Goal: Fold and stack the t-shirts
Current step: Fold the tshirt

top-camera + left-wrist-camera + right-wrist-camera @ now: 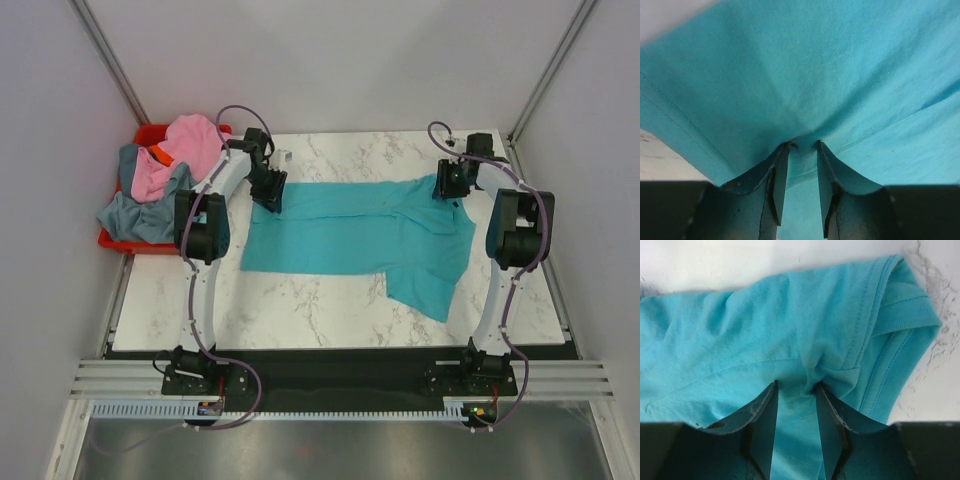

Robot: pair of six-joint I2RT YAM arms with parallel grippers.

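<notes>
We count 1 teal t-shirt (350,235), pinched narrowly by left gripper (802,146) and right gripper (796,386); 1 red bin (112,240) holds more shirts (175,160).

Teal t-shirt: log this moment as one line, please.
teal t-shirt: spread on table | left end effector: shut on hem end | right end effector: shut on collar end | other shirts: heaped in red bin

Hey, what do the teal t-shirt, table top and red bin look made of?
The teal t-shirt looks like soft matte knit cloth, likely cotton jersey: it creases, and the right wrist view shows stitched seams and a ribbed collar. The table top is smooth and white with grey veins, either marble or a marble-look laminate; I cannot tell which. The red bin is probably rigid plastic, given its even colour and straight rim.
</notes>
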